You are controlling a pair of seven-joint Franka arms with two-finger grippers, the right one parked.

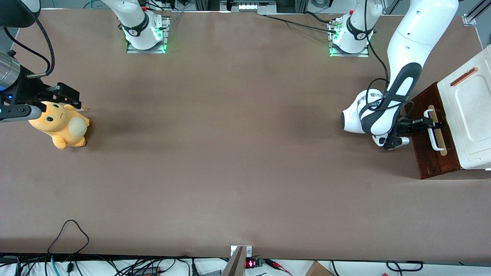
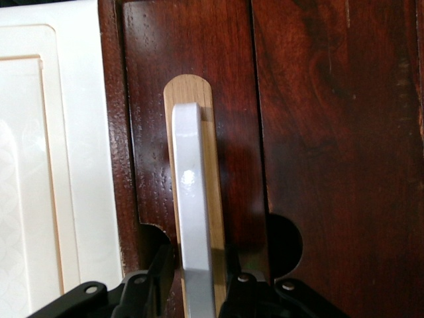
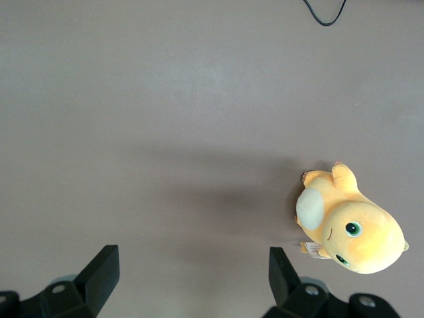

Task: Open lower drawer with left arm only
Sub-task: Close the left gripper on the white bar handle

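Left wrist view shows the gripper [image 2: 197,291] right at the white bar handle [image 2: 192,212] of the lower drawer [image 2: 318,132], one black finger [image 2: 149,291] on each side of the bar. The jaws look parted around it, close to the bar but not visibly pinching it, so I'd call it released, nothing held. From the front, the left arm [image 1: 406,50] has its gripper [image 1: 431,124] reaching onto the drawer front [image 1: 425,153], under the white cabinet top [image 1: 470,111]. The step in hand seems to be grasping; next comes closing on the bar, then pulling straight out.
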